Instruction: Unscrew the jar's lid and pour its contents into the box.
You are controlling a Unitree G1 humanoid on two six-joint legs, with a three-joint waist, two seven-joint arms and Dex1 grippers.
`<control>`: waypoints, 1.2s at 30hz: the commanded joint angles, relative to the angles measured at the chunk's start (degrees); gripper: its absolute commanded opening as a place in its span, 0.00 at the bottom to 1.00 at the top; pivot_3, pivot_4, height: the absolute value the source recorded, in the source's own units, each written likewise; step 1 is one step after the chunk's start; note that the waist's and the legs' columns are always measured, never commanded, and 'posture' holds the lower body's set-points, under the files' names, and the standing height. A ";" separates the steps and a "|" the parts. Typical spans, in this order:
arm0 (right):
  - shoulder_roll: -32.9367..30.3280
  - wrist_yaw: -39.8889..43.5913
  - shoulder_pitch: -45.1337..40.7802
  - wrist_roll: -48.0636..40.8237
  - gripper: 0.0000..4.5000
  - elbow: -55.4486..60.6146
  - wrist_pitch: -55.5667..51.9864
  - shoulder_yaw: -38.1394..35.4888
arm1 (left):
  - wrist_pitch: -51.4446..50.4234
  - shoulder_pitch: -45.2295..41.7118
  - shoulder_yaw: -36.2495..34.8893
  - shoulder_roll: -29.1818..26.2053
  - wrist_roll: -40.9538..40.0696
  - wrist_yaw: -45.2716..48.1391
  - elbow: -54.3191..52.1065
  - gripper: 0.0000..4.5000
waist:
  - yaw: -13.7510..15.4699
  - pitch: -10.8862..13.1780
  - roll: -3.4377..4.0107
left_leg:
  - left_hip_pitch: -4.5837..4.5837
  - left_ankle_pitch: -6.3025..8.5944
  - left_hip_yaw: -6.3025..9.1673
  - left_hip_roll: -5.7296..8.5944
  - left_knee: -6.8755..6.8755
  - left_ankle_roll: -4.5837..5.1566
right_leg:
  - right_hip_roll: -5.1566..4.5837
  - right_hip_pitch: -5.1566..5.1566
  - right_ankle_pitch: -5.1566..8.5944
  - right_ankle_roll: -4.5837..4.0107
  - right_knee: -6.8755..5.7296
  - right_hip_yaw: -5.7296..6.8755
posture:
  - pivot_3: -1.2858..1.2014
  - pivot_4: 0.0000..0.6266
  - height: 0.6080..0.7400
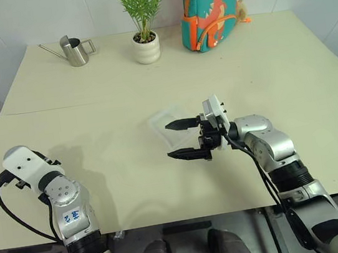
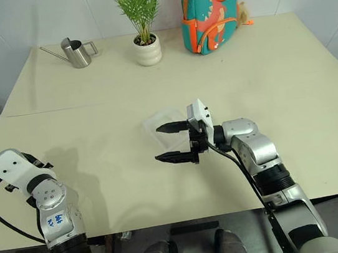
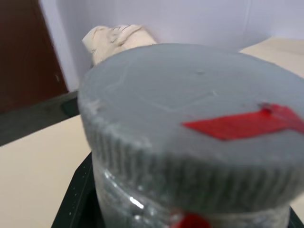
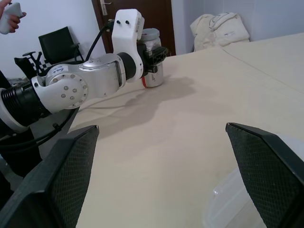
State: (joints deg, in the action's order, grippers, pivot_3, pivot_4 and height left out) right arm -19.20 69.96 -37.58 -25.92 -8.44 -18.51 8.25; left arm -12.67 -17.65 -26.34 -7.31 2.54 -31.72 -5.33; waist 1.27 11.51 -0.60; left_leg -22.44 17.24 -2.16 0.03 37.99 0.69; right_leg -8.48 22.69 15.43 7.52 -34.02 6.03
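We found the left gripper [image 4: 159,54] clamped on the jar [image 4: 153,71], lid [image 3: 190,118] on; the right gripper [image 1: 186,140] stood wide and empty, pointing leftward, jar well off beyond its tips, box [image 1: 167,125] just behind them.

Watering can [image 1: 74,51], potted plant [image 1: 146,45], dinosaur backpack [image 1: 212,7] along table's [image 1: 313,75] far edge.

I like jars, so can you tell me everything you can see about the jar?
The jar is fairly big, round and taller than it is wide, of cloudy whitish plastic. A ribbed grey lid with a red mark on top still closes it. A red spot shows on its wall just under the lid. It stands upright at the table's edge on the robot's left, with the left tool shut on it. Its contents cannot be seen.
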 commanded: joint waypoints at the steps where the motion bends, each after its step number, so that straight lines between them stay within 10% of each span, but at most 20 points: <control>1: 0.23 -2.80 -0.87 -1.85 1.00 4.30 -1.67 -2.29 | -1.04 -1.00 2.02 -6.22 -3.16 11.05 -4.63 0.44 | -0.05 0.00 0.00 | 0.00 0.00 0.00 -0.01 0.00 0.00 | 0.01 0.01 0.00 0.00 -0.01 0.00 | 0.52 0.24 1.00; 15: 0.99 -18.17 -12.23 -1.95 1.00 13.58 -17.96 -2.22 | -21.18 -11.79 16.10 -31.64 -36.17 74.07 -5.01 0.44 | -1.38 0.03 0.06 | -0.05 0.03 -0.02 0.06 -0.08 -0.06 | 0.04 0.11 0.01 -0.02 0.03 0.00 | 0.52 0.24 1.00; 36: 8.23 -24.26 -18.85 0.19 1.00 12.86 -23.23 3.80 | -16.42 -18.07 24.00 -27.43 -31.42 82.35 2.19 0.44 | -1.57 0.03 0.06 | -0.08 0.03 -0.27 0.08 -0.06 -0.08 | 0.24 0.29 0.02 -0.05 -0.06 -0.04 | 0.52 0.24 1.00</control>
State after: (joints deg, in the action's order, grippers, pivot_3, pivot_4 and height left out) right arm -11.57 45.60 -55.87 -25.70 3.12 -42.55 11.59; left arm -30.01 -34.42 -1.71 -34.81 -28.85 50.41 -1.77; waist -0.30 11.54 -0.54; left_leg -22.52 17.27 -2.43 0.11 37.93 0.61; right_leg -8.24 22.99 15.45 7.47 -34.08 5.99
